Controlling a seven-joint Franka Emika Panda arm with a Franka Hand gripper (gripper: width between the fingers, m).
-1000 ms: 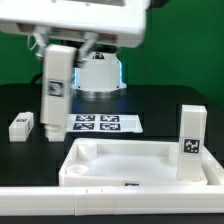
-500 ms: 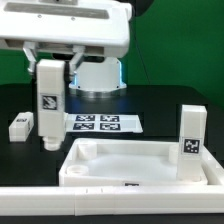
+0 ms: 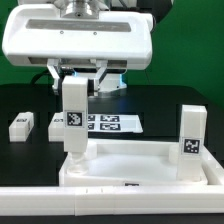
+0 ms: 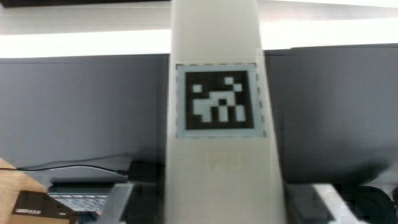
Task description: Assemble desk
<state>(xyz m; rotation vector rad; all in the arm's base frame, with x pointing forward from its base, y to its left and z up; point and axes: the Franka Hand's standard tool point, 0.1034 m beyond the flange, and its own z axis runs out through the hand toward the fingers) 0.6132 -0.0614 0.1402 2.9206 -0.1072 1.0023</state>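
Fitting a leg: clamped upright in part-closed gripper [image 3: 74, 80] jaws, tall white tagged plastic block leg [image 3: 73, 120] over large white tray-like tabletop's [image 3: 100, 178] near corner socket, exterior view's left. Next, probably: lower straight, squared to socket.

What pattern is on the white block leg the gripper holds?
A black-and-white square tag on the white plastic block leg; clearest in wrist view.
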